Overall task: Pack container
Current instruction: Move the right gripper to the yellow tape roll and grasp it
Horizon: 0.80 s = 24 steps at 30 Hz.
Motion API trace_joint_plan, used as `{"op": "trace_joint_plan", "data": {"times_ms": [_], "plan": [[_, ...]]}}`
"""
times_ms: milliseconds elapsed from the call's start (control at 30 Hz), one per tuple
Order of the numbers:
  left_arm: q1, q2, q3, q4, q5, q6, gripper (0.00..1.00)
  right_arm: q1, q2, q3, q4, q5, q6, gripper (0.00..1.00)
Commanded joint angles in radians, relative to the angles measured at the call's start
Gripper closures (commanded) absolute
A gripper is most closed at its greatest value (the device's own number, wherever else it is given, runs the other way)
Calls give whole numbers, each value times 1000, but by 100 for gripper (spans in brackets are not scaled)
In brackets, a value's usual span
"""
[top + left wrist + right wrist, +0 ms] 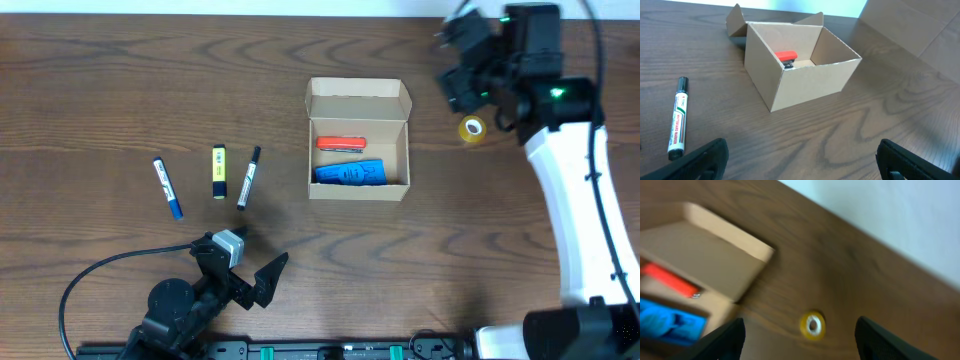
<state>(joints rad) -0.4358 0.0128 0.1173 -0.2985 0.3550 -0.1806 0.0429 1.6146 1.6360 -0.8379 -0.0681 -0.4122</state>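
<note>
Both left fingers (702, 160) and right fingers (725, 340) hung released; you could skid the small yellow tape roll (813, 325) aside when closing.

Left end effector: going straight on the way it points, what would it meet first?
Probably the box: its near corner sits dead ahead of the left end effector, bare table between. The marker lies left of that line.

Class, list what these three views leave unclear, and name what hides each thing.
1. Blue item: overhead, too small to identify; left wrist, hidden behind the container wall.
2. Yellow ring: right wrist, motion blur hides what it is.
3. Blue-tipped marker print: overhead, too small to read.
</note>
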Motion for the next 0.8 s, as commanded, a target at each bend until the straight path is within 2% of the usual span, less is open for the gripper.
{"op": "trace_joint_plan", "data": {"times_ms": [0, 433, 767], "plan": [[-6, -8, -24, -2, -11, 0, 5, -78, 76, -14, -4, 12, 136, 26], [-6, -8, -24, -2, -11, 0, 5, -135, 410, -14, 64, 62, 230, 25], [-6, -8, -24, -2, -11, 0, 5, -136, 533, -14, 94, 147, 359, 18]]}}
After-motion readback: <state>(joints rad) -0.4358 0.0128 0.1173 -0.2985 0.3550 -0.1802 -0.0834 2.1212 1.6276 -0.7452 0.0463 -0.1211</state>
